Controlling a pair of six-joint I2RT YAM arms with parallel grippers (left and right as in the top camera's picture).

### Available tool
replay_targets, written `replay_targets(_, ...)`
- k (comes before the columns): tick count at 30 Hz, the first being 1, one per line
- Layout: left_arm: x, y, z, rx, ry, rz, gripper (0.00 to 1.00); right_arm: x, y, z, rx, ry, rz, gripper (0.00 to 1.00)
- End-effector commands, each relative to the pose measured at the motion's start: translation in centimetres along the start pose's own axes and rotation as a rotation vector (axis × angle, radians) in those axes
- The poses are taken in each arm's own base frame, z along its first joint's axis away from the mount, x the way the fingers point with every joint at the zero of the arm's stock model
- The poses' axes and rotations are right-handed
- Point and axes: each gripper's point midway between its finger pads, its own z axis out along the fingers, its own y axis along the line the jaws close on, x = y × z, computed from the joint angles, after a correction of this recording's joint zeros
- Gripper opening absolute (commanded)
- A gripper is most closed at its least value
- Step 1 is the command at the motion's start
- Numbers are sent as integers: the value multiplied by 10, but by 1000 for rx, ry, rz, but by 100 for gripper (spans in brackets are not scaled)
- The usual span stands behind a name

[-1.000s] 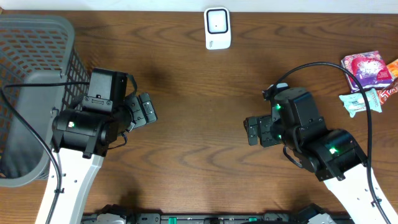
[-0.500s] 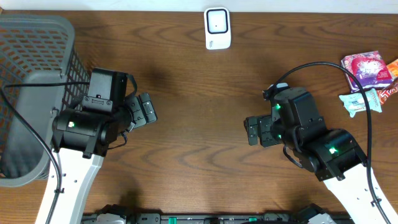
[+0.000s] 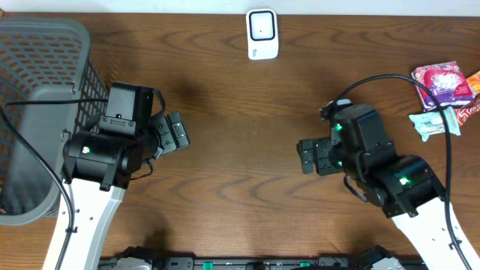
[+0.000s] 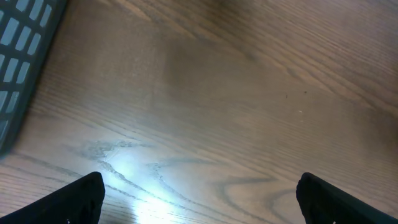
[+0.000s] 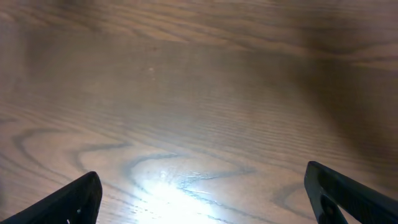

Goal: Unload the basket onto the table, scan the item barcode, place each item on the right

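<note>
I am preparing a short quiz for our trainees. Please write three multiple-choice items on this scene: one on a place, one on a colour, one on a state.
1. Where does the white scanner lie in the overhead view?
A. top middle
B. bottom left corner
C. bottom right corner

2. What colour is the basket?
A. red
B. grey
C. yellow

3. How is the right gripper?
A. shut on a packet
B. open and empty
C. shut on the scanner

Answers:
1 A, it sits at the top centre of the picture.
2 B, its mesh wall is grey.
3 B, its jaws stand wide with nothing between them.
</note>
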Motion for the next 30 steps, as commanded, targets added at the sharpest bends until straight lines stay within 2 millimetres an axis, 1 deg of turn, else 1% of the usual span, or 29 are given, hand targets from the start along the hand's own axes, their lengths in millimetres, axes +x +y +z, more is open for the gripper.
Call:
replay_targets(1,0,3,1,-14,2,3,98,-4,-15,-10,28,-43,39,99)
replay_targets(4,0,3,1,-14,2,3,98,-8,-30,-20,57,-81,79,99)
replay_targets(9,0,3,1,-14,2,3,98,3,-64,-45,136,-116,169,99)
replay_targets(12,0,3,1,-14,2,3,98,7,-74,-60,125,-180,229,99)
replay_targets(14,0,3,1,-14,2,3,98,13,-79,-63,109,-239,260,99)
replay_targets(17,0,3,1,-14,2,3,98,26,-83,-56,99,-300,277,99)
replay_targets(21,0,3,1,-14,2,3,98,47,-80,-29,43,-351,266,99)
replay_targets(23,0,3,1,-14,2,3,98,53,-77,-15,9,-385,254,99)
replay_targets(25,0,3,1,-14,2,3,98,54,-76,-5,-15,-437,239,99)
replay_targets(26,0,3,1,-14,2,3,98,51,-77,0,-24,-494,227,99)
replay_targets(30,0,3,1,-14,2,3,98,44,-77,5,-46,-641,192,99)
